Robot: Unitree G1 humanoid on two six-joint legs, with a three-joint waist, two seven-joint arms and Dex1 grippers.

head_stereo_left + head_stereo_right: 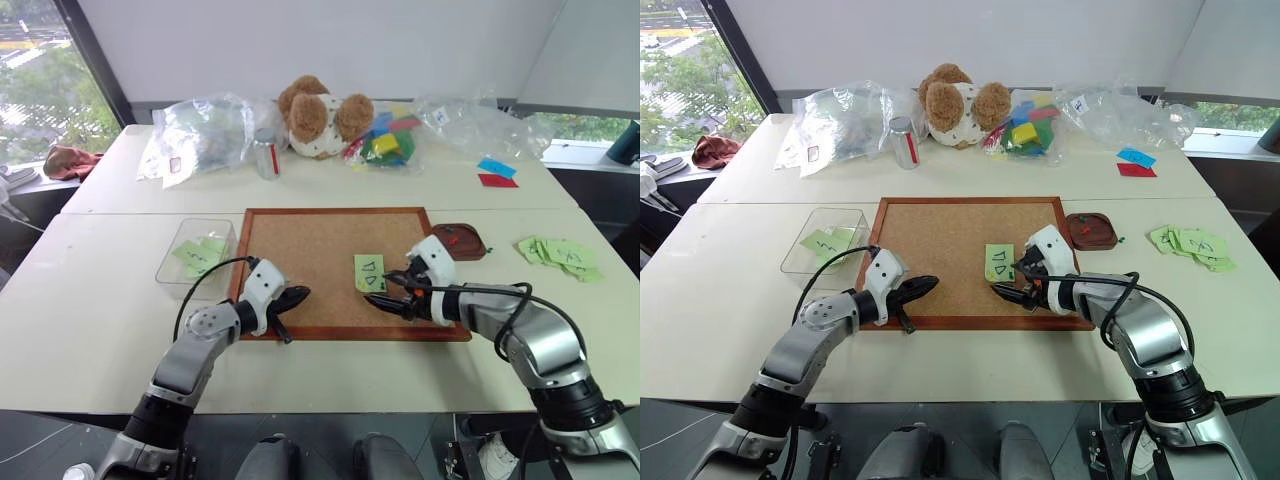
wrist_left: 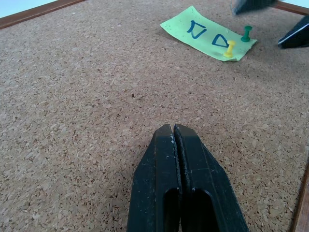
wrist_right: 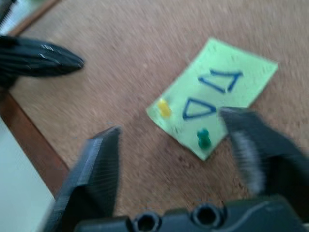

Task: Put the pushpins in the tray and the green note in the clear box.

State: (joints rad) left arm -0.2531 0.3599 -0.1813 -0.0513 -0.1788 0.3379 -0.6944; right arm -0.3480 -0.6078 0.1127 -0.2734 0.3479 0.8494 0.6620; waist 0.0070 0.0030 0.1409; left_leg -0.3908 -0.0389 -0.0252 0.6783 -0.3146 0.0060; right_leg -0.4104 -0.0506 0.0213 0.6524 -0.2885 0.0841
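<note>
No readable text anywhere; the green note (image 2: 207, 33) bears only two hand-drawn blue triangles.

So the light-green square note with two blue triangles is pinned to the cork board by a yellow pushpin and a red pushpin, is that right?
Not quite. The light-green square note with two blue triangles is pinned to the cork board by a yellow pushpin and a green pushpin, not a red one. The left wrist view shows both pin heads at the note's edge.
</note>
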